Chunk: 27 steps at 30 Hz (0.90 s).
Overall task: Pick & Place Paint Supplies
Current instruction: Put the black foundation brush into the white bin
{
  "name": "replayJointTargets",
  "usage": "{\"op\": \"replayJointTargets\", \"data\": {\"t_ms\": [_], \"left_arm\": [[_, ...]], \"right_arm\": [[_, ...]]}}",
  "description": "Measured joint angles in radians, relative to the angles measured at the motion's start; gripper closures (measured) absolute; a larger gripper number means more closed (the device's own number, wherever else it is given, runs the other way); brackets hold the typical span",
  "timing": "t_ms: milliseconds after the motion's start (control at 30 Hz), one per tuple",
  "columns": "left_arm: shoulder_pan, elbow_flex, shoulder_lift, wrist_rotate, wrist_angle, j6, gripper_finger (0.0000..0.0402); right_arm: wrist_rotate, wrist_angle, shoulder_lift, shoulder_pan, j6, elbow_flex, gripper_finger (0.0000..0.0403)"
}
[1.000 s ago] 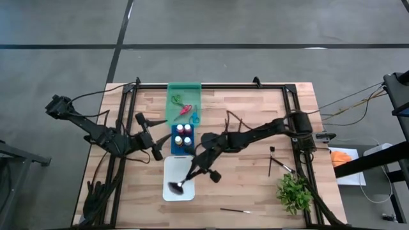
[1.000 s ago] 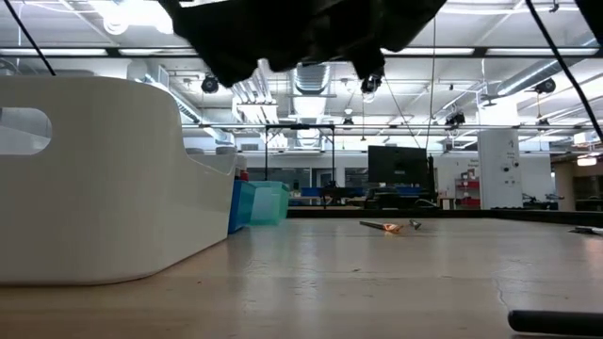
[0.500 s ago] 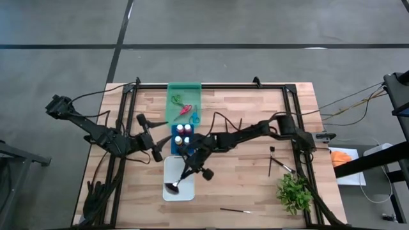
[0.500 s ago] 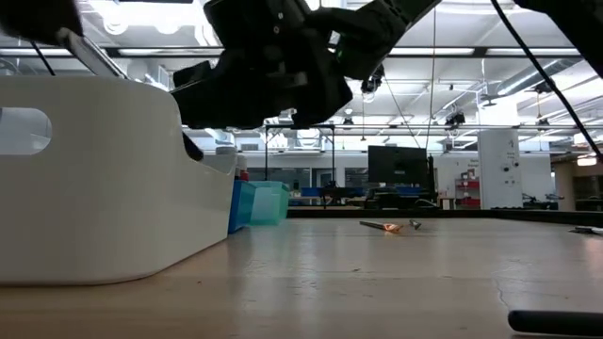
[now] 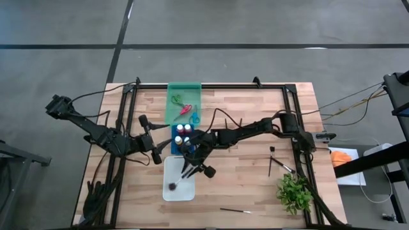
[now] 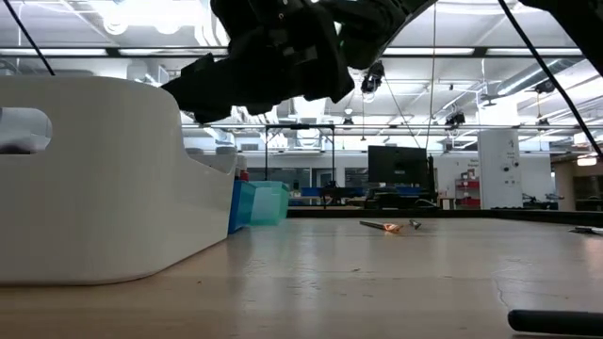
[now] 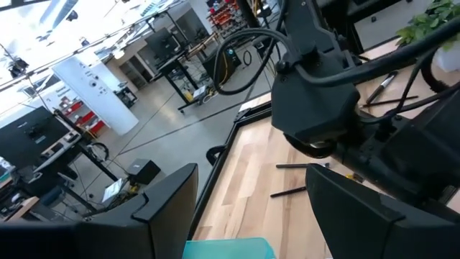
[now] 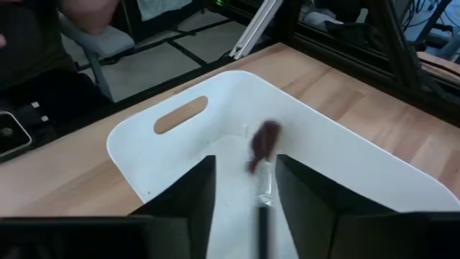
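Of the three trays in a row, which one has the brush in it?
The white tray, nearest the table's front edge. The brush lies inside it under the right pincer; the blue tray holds bottles, the green tray scissors.

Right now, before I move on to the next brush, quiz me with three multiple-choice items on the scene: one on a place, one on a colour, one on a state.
1. Where is the brush below the right pincer?
A. In the white tray
B. Beside the plant
C. In the blue tray

2. What colour is the tray that holds the scissors?
A. White
B. Blue
C. Green

3. How does the left pincer stand?
A. Shut on a bottle
B. Open, holding nothing
C. Shut on a brush

Key:
1 A: the right wrist view shows the brush head inside the white tray.
2 C: the high view shows the scissors in the green tray at the table's far edge.
3 B: the left wrist view shows its fingers apart with nothing between them.
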Motion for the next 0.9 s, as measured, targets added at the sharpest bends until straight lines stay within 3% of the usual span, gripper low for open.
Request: {"op": "replayJointTargets", "data": {"t_ms": [167,333,467,633,800,900], "left_arm": [[0.0,0.0,0.0,0.001,0.0,0.001,0.0135],[0.0,0.0,0.0,0.001,0.0,0.004,0.0135],[0.0,0.0,0.0,0.003,0.001,0.019,0.0135],[0.0,0.0,0.0,0.004,0.005,0.019,0.0135],[0.001,0.0,0.0,0.004,0.006,0.019,0.0135],[0.002,0.0,0.0,0.004,0.007,0.019,0.0135]], "right_arm": [[0.002,-0.007,-0.004,-0.003,0.017,0.0,0.023],[0.034,-0.115,-0.08,-0.008,0.039,-0.001,0.0222],[0.18,-0.299,-0.167,-0.001,0.05,-0.002,0.0221],[0.441,-0.479,-0.253,0.031,0.195,-0.054,0.022],[0.711,-0.529,-0.324,0.063,0.487,-0.187,0.022],[0.809,-0.579,-0.379,0.072,0.712,-0.262,0.022]]}}
